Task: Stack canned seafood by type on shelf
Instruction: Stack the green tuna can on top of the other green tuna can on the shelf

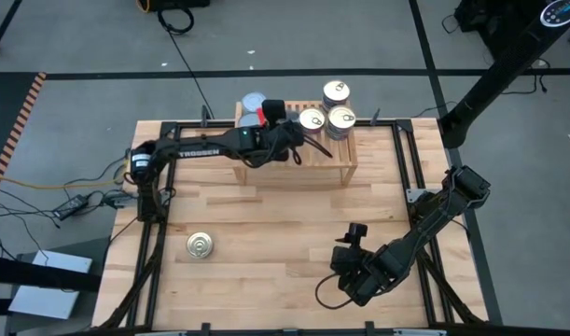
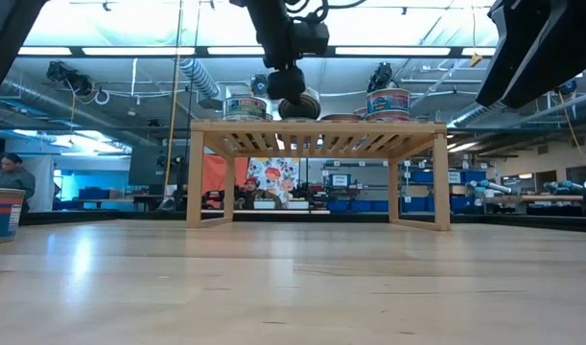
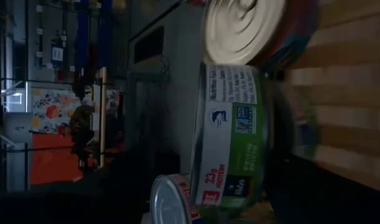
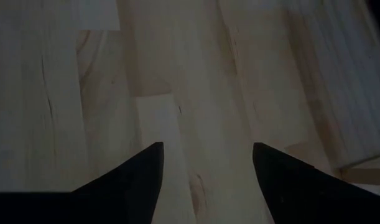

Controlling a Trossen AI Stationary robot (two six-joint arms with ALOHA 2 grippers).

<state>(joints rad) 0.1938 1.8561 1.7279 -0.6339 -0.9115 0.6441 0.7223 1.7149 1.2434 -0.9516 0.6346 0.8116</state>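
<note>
Over the wooden shelf [image 1: 345, 166], the left gripper [image 1: 298, 142], its spread unclear and holding a green-labelled tin, hangs beside gold-lidded tins [image 1: 327, 117], so withdrawing carelessly could topple them, while the right gripper [image 4: 205, 180] waits agape, empty, above the table [image 1: 266, 233].

We see a workshop or lab hall: exposed ceiling ducts [image 2: 199, 79], strip lights [image 2: 379, 50], blue benches [image 2: 484, 178] at right, cables [image 1: 187, 65] on grey floor.

Tins [image 1: 328, 110] crowding shelf [image 1: 345, 166] right, open tabletop [image 1: 275, 238] in front
</note>
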